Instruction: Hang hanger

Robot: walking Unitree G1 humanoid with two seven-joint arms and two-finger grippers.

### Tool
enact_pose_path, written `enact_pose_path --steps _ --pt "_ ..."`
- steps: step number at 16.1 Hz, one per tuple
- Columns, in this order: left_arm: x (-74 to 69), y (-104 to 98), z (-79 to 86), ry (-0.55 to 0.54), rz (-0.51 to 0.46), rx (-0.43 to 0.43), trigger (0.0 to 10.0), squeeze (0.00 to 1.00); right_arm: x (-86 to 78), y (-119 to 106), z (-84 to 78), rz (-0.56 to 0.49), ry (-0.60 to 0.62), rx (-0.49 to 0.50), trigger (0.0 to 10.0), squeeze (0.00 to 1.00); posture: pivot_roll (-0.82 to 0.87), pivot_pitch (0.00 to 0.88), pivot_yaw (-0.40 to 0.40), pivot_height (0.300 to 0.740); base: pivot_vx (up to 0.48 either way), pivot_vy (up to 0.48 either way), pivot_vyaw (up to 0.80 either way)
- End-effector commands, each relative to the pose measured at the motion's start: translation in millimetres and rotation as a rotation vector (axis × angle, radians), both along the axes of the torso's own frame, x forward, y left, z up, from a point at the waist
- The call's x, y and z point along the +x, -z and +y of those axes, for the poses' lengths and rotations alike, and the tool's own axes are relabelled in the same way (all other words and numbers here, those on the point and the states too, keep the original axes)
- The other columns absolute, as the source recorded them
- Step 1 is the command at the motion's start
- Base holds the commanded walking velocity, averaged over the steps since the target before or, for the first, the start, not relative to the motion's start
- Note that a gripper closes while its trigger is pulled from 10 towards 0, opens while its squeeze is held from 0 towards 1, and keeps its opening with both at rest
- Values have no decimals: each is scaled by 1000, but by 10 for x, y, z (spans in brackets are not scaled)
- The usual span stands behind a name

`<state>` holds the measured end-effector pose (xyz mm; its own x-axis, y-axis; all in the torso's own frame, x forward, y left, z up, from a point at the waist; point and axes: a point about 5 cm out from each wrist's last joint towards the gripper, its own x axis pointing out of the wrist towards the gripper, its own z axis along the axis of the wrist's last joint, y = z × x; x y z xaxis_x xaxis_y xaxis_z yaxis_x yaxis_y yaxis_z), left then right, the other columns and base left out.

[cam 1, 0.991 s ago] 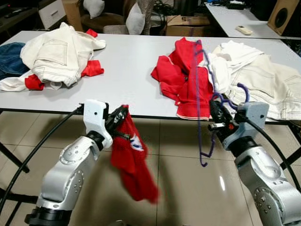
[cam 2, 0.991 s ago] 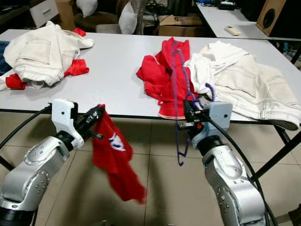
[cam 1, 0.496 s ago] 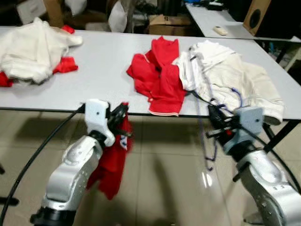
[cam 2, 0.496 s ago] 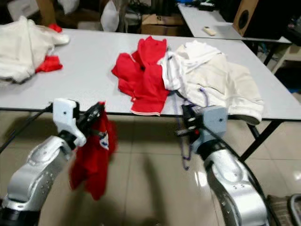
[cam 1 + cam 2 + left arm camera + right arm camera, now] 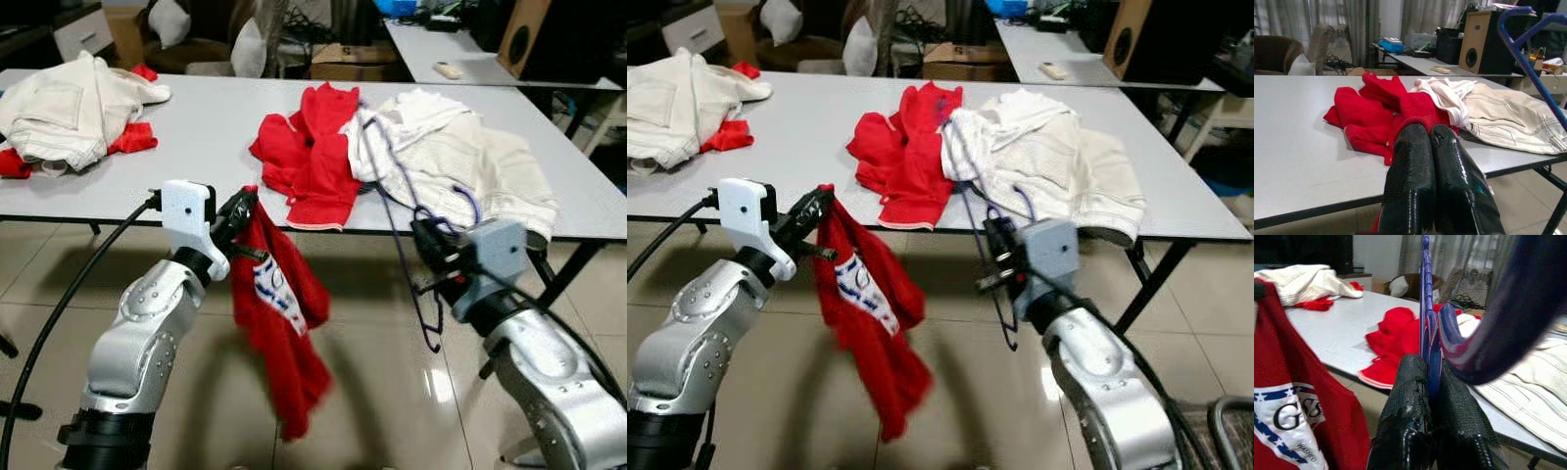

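Observation:
My left gripper [image 5: 243,203] is shut on a red garment [image 5: 279,318] with a white printed patch, which hangs below the table's front edge. In the left wrist view the black fingers [image 5: 1415,171] are pressed together with red cloth [image 5: 1420,108] at their tips. My right gripper [image 5: 423,233] is shut on a thin purple-blue hanger [image 5: 397,211]; its wire rises over the table and hangs down toward the floor. In the right wrist view the hanger [image 5: 1425,308] stands upright between the shut fingers [image 5: 1410,396].
The white table [image 5: 196,137] stands just ahead, with a red garment [image 5: 304,152] and a cream jacket [image 5: 460,162] near its right end and a cream and red pile [image 5: 69,108] at the left. A second table [image 5: 470,64] and a speaker [image 5: 534,34] stand behind.
The whole picture has shifted, so the camera moved. The red garment has swung out to the right below my left gripper. Both grippers have kept their hold.

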<state>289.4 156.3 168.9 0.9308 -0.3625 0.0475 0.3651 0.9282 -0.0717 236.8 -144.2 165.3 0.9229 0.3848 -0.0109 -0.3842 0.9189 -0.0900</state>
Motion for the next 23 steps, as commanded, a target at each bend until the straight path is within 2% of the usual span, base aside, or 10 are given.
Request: enact_pose_path --steps 1,4,9,10,14,18,21,23 --pt "66 -150 37 -10 -50 7 10000 0 1 -58 19 -33 -22 -8 10000 0 -106 0 26 740 356 0 0" --pt "144 -247 114 -38 -65 6 10000 0 20 -78 13 -40 -50 -1 10000 0 -105 0 31 740 380 0 0" --pt "181 -289 196 -62 -72 18 10000 0 20 -88 46 -31 -109 24 10000 0 -102 0 30 740 401 0 0" --pt "214 -346 204 -59 -88 17 10000 0 14 -111 56 -37 -162 4 10000 0 -101 0 31 740 412 0 0" --pt "252 -393 220 -59 -101 20 10000 0 13 -131 45 -38 -199 -22 10000 0 -101 0 31 740 411 0 0" --pt "456 -672 182 5 -173 29 10000 0 -41 -303 -120 -13 -373 -135 10000 0 -96 0 36 740 412 0 0" --pt "599 -883 161 16 -212 -7 10000 0 -75 -403 -157 -14 -465 -171 10000 0 -98 0 39 740 415 0 -533" --pt "706 -1047 151 49 -250 23 10000 0 -159 -449 -158 11 -581 -203 10000 0 -89 0 35 740 416 0 0"
